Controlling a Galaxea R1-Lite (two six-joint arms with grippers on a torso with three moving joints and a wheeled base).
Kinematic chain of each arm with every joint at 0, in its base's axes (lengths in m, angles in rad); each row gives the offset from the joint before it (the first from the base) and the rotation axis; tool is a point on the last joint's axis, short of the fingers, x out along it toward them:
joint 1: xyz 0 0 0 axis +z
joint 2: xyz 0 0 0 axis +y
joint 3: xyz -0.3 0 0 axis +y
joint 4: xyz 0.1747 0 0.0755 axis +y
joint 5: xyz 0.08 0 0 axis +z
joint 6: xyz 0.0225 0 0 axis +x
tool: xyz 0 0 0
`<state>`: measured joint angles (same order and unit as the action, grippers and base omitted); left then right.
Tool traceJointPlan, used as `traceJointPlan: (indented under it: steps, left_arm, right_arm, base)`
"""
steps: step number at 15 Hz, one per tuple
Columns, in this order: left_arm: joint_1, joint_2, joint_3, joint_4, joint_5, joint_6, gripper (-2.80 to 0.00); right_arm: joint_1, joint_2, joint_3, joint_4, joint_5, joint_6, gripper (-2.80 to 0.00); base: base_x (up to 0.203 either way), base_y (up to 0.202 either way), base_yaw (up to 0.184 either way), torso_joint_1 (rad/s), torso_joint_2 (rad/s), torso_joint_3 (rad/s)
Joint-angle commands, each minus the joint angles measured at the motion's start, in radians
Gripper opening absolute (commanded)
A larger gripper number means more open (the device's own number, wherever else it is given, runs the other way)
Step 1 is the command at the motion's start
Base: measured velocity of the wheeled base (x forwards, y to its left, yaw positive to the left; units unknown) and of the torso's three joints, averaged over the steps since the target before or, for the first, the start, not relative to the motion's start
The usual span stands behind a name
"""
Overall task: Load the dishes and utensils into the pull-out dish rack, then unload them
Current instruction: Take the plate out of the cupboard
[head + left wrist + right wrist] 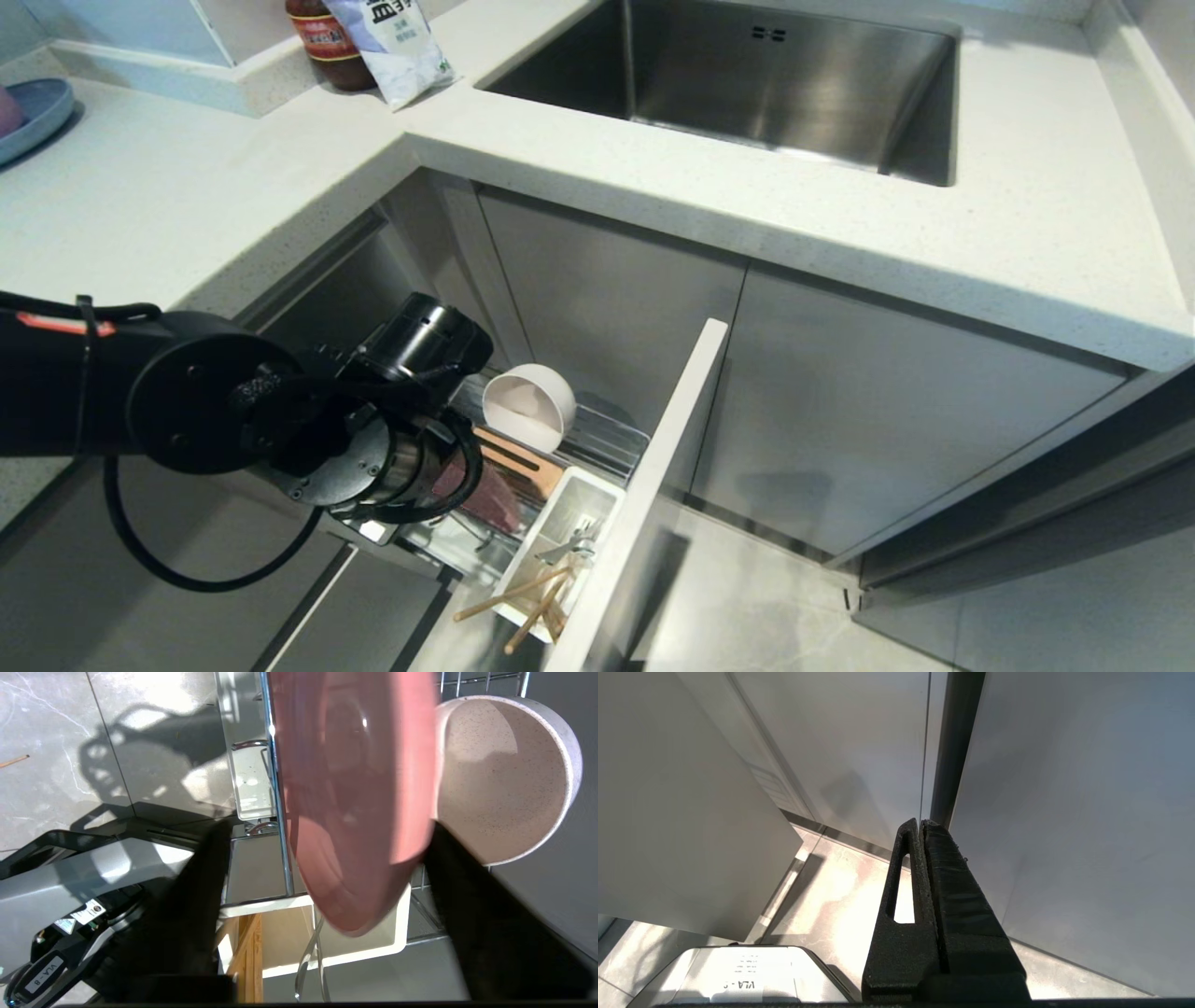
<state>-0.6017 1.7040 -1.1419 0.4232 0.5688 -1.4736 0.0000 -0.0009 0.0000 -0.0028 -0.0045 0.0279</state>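
Note:
The pull-out dish rack [607,439] stands drawn out below the counter, with its white front panel [653,485] on the right. A pink plate [355,788] stands on edge in it, next to the wooden strip [523,462]. My left gripper [327,830] is open and straddles the plate's rim; one finger [462,896] is close against it and the other finger [196,896] stands apart. Behind the plate, the speckled bowl [527,406] leans on its side. The white cutlery box [597,495] holds chopsticks [523,602] and a fork [574,541]. My right gripper [920,823] is shut and parked by the cabinet doors.
The steel sink [747,84] is set into the white counter [934,243] above the rack. A blue plate [33,112] lies at the counter's far left, with a sauce bottle [322,42] and a bag [397,47] at the back. My base [70,882] is beside the rack.

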Motion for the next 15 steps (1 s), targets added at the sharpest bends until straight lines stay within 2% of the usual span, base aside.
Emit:
traceJointPlan:
  steps: [1, 13, 15]
  left_arm:
    - [0.000, -0.006, 0.002, 0.002, 0.005, -0.010, -2.80]
    - [-0.011, -0.085, 0.021, 0.009, 0.040, -0.013, -2.80]
    - [-0.023, -0.112, 0.020, 0.011, 0.063, -0.011, -2.80]
  right_arm:
    - [0.000, -0.002, 0.001, 0.000, 0.000, 0.000, -2.80]
    - [0.000, -0.002, 0.002, 0.000, 0.000, 0.001, -2.80]
    - [0.000, -0.002, 0.002, 0.000, 0.000, 0.000, -2.80]
  base:
    - [0.000, 0.000, 0.000, 0.000, 0.00, 0.000]
    - [0.000, 0.000, 0.000, 0.000, 0.00, 0.000]
    - [0.000, 0.000, 0.000, 0.000, 0.00, 0.000]
